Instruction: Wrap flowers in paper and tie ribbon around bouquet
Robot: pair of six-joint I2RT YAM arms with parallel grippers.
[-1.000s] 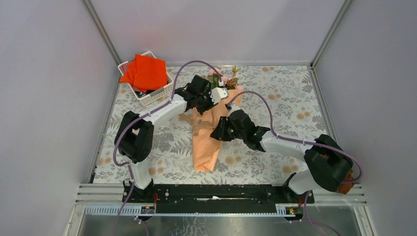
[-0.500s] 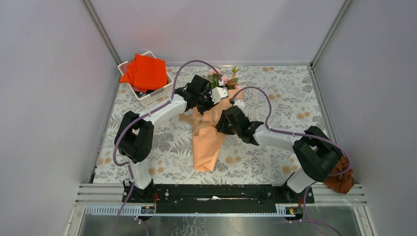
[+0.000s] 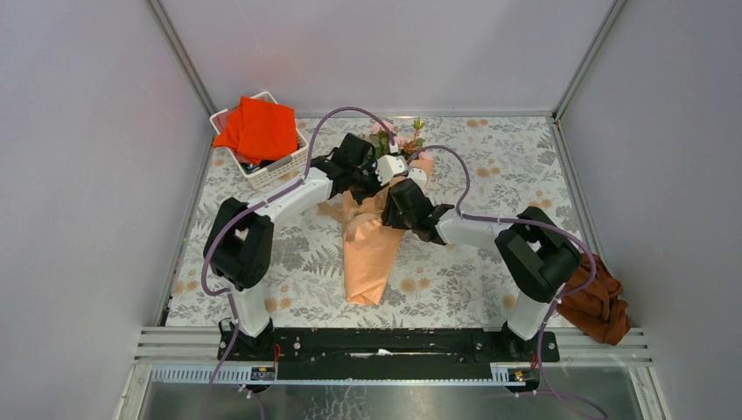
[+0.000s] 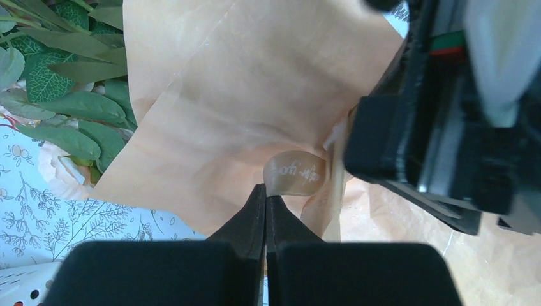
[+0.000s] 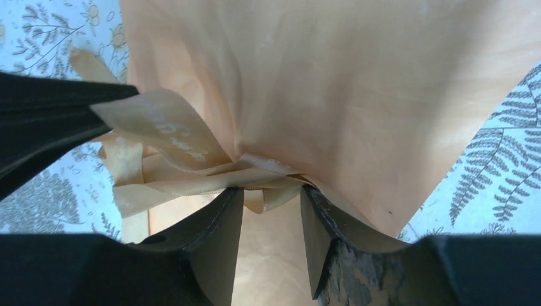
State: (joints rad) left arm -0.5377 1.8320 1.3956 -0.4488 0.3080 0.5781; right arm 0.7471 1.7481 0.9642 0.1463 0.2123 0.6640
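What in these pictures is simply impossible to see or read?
Top view: most of the flowers, covered by the two arms; only some blooms and leaves show.
Every view: the stems, inside the paper.
Top view: what the basket holds, under the orange-red cloth.
Left wrist view: the print on the ribbon, too blurred to read.
Right wrist view: whether the ribbon is knotted; its folds bunch up at the right tool.

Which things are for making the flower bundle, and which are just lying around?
For the job:
small pink roses with green leaves
peach-orange paper cone wrapped round them
narrow tan papery ribbon round it, pinched by the left pincer
right pincer, open at the knot

Just lying about:
white plastic basket
bright orange-red cloth on it
rust-brown cloth, crumpled far right
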